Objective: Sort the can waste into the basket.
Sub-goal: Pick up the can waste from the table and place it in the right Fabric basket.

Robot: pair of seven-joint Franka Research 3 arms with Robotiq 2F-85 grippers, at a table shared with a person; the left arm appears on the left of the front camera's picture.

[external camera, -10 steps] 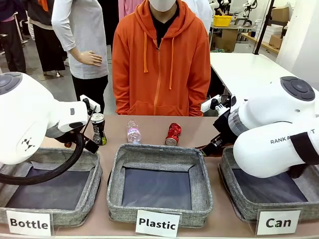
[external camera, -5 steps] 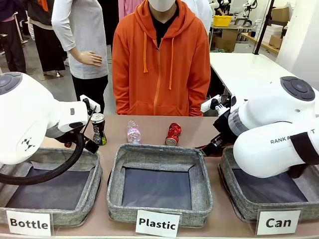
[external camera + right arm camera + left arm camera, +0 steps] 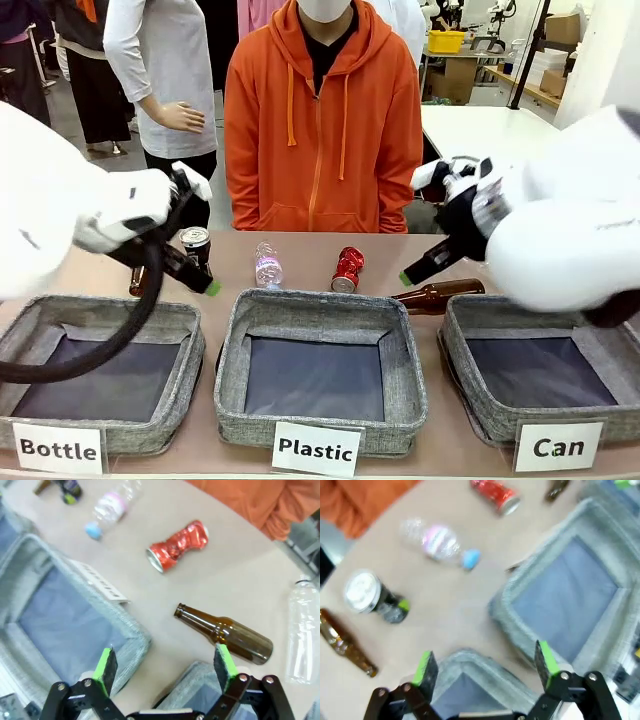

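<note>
Left of the Can basket (image 3: 485,420): red can (image 3: 347,270), then patterned can (image 3: 196,246).
Left end effector (image 3: 484,666) and right end effector (image 3: 165,664) both wide open, empty.

1. Your tabletop (image 3: 305,262) carries, along its near edge, the "Bottle" basket (image 3: 190,372), "Plastic" basket (image 3: 232,372) and "Can" basket (image 3: 460,380).
2. Behind, you see an upright black-and-silver can (image 3: 196,247), plus a lying clear bottle (image 3: 267,266), crushed red can (image 3: 347,270) and brown bottle (image 3: 438,295).
</note>
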